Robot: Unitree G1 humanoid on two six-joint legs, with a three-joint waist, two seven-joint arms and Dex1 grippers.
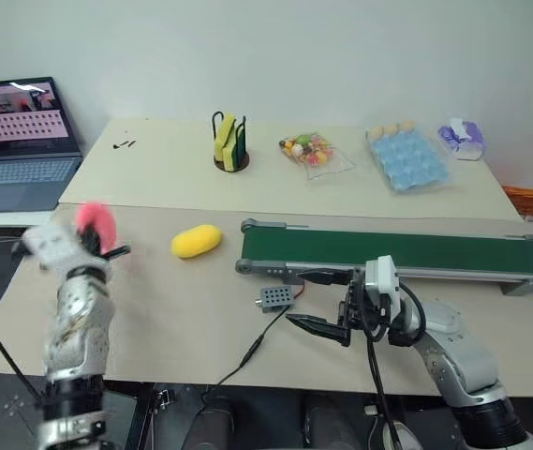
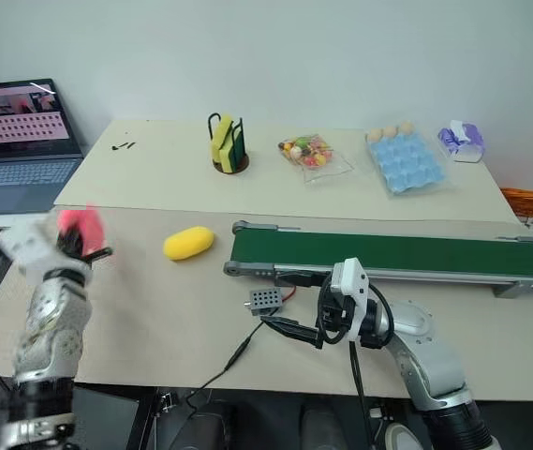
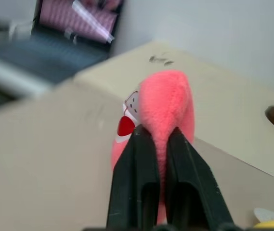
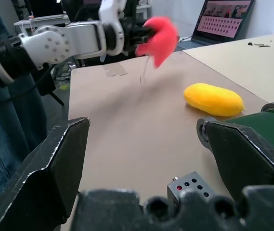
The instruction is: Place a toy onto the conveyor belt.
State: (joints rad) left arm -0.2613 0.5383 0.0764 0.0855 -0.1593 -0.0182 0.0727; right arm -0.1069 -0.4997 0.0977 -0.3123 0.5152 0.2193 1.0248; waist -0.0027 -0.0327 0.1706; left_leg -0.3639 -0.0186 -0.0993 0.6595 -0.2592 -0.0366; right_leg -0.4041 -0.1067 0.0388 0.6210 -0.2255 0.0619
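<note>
Item one, as I see it from the console: my left gripper (image 3: 157,144) is pressed tight on the toy (image 3: 164,108), a bright pink plush pinched between the two black fingers (image 3: 134,166) and lifted clear of the tan table (image 1: 182,309), at the far left of the scene and well apart from the belt. Item two: the conveyor belt (image 1: 407,251), dark green in a grey frame, runs from the table's middle out to the right, with nothing lying on it. Item three: a yellow oval plush (image 1: 196,240) rests on the table just left of the belt's left roller, between it and the held toy. Item four: my right gripper (image 1: 318,325) hangs low over the near edge in front of the belt, pointing left, its fingers spread wide and holding nothing. Item five: a small grey box (image 1: 276,298) with a cable sits just near of the belt's left end. Item six, far side: a laptop (image 1: 21,141) at left, a sponge holder (image 1: 229,142), a bag of sweets (image 1: 311,152), a blue tray (image 1: 408,159).
</note>
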